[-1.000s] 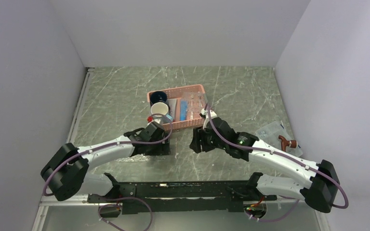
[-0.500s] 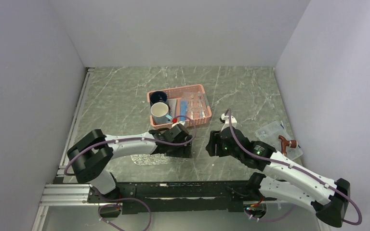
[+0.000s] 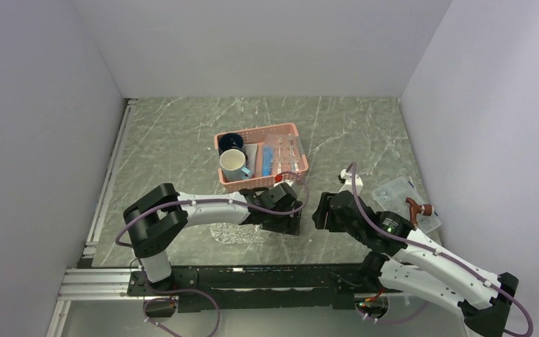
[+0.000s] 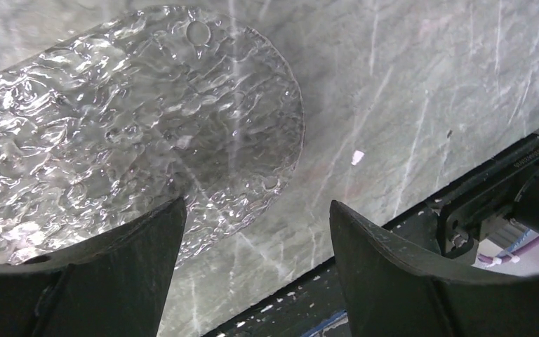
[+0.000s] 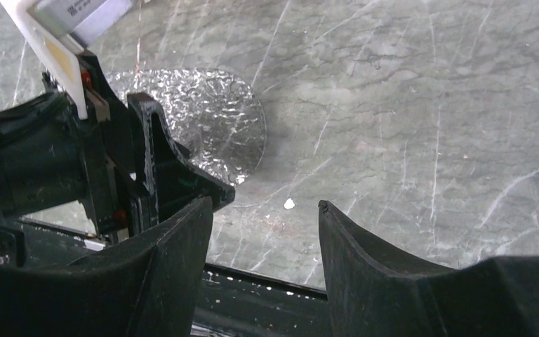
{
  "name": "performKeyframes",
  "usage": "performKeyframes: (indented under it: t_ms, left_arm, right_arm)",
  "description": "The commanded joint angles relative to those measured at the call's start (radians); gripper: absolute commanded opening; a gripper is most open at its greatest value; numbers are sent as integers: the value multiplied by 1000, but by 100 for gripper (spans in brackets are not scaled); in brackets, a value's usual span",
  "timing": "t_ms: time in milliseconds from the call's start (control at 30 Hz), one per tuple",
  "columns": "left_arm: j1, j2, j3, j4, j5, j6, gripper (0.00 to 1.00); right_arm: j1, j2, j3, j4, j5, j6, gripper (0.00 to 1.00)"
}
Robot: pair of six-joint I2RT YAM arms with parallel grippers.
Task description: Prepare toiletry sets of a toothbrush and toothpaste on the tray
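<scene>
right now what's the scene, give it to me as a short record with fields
tray: clear oval, flat on the table, nothing on the part in view
left fingers: open, empty, over the tray's edge
right fingers: open, empty, over bare table beside the tray
basket: pink, behind the tray
in basket: white mug, dark mug, blue tube; other items too small to tell
clear box: far right, apart from the rest
sets on tray: none yet

Overhead, plus wrist close-ups over tray (image 4: 112, 126)
</scene>
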State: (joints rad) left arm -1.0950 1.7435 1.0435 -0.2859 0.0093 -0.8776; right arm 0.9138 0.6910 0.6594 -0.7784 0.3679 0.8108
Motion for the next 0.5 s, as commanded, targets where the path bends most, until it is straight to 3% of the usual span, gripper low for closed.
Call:
performKeyframes:
  t_ms: [0,167,467]
  left_arm:
    - [-37,5,62,-35,38,14,81]
    - [-58,-61,141,-139,-7,58,82]
    - [-58,-282,144,-331,-248,109,87]
  right_arm:
    - [1,-22,35,-38,63,55,60]
    - [0,-29,61,-51,81,73,60]
    - [0,-31,49,7,48,77,60]
